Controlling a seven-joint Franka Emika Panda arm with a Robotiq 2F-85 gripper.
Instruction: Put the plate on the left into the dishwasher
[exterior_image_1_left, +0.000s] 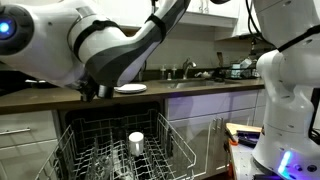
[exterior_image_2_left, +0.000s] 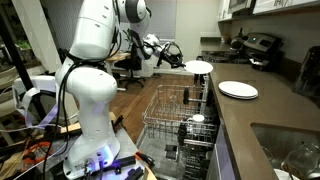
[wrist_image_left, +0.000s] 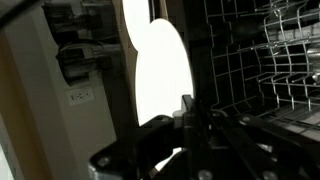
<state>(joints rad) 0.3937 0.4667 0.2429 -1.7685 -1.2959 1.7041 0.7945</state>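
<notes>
Wrist view: hand (wrist_image_left: 187, 108) tight on plate (wrist_image_left: 160, 65)

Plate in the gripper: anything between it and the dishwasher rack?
Nothing visible blocks it. The gripper holds the plate by the counter edge; the dishwasher rack is pulled out, open from above. One white cup stands in the rack, so avoid that slot.

A kitchen — dark counter (exterior_image_2_left: 243, 130), sink (exterior_image_2_left: 291, 150), white drawers (exterior_image_1_left: 25, 135), an open dishwasher (exterior_image_2_left: 165, 120) underneath.
</notes>
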